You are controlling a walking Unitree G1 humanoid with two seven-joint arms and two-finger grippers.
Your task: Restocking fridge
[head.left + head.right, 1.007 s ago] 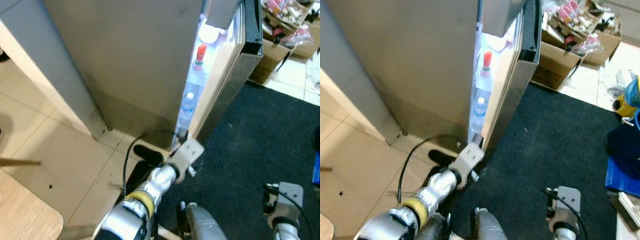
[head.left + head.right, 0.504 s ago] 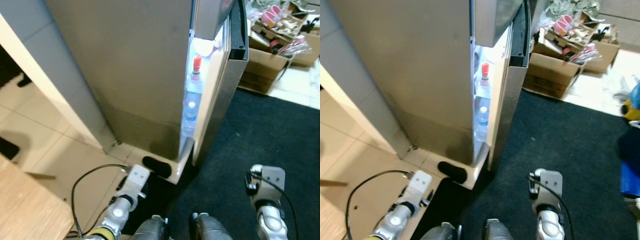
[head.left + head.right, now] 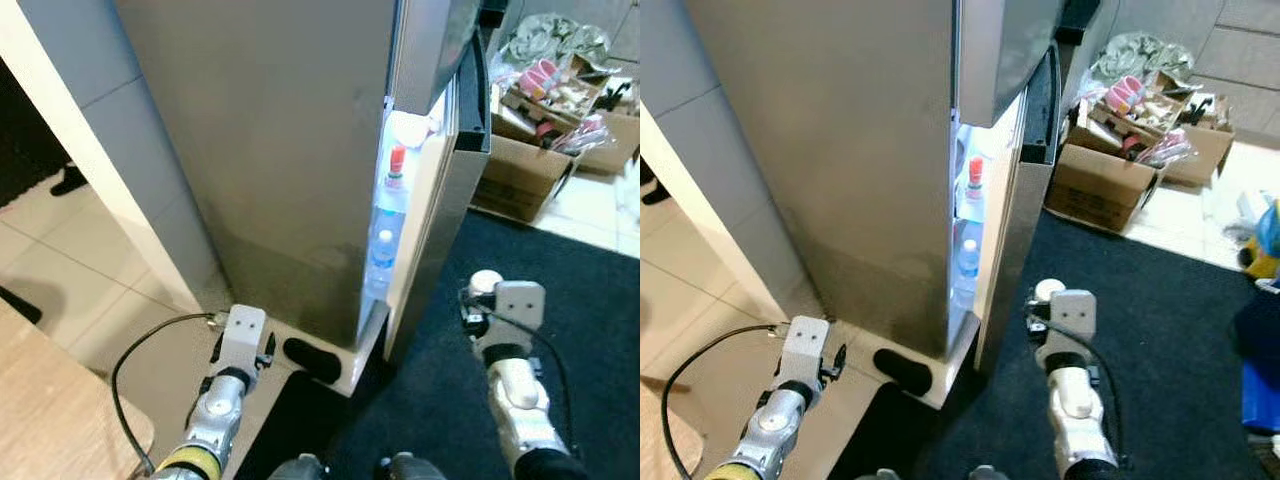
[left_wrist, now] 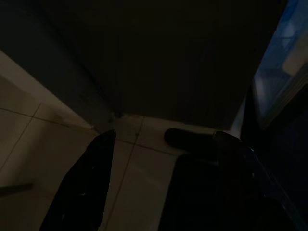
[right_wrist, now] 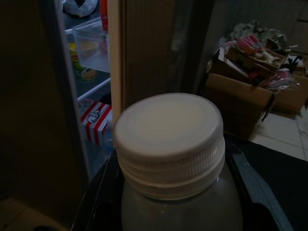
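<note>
The left gripper (image 4: 159, 187) is hanging low over the tiled floor (image 3: 60, 290) beside the fridge (image 3: 290, 150), jaws apart and holding nothing. The fridge door (image 3: 445, 190) is standing only slightly ajar, with a red-capped bottle (image 3: 392, 185) sitting on its lit inner shelf. The right gripper (image 5: 166, 192) is carrying a white-capped bottle (image 5: 168, 144), jaws clamped around it just below the cap, near the door's edge; judgement: the left arm should be widening the door first, while the bottle is being kept upright and level.
</note>
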